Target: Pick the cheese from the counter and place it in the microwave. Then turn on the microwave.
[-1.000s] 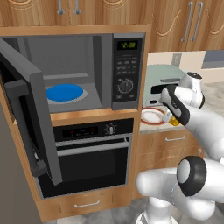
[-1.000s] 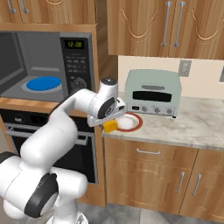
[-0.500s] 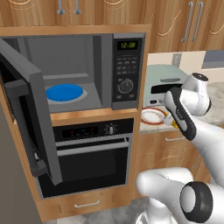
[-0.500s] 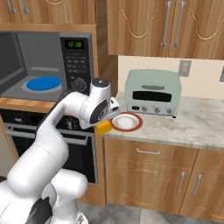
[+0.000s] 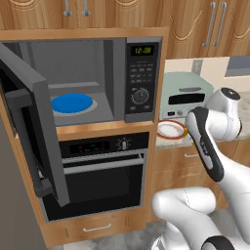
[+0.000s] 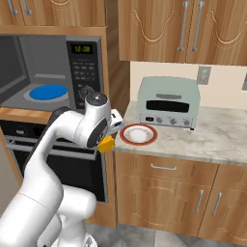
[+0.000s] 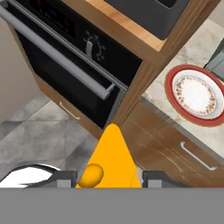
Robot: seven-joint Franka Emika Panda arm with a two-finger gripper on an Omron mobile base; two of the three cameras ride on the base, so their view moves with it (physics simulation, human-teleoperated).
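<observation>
Cheese [image 7: 111, 159] shifted left, apex forward

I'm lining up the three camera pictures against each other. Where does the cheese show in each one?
Left base view: I cannot make it out; the arm covers that spot.
Right base view: the cheese hangs under the claw, just left of the red-rimmed plate.
Hand view: bottom centre, the cheese sits gripped in the claw.
Shared landmark: the red-rimmed plate.
</observation>
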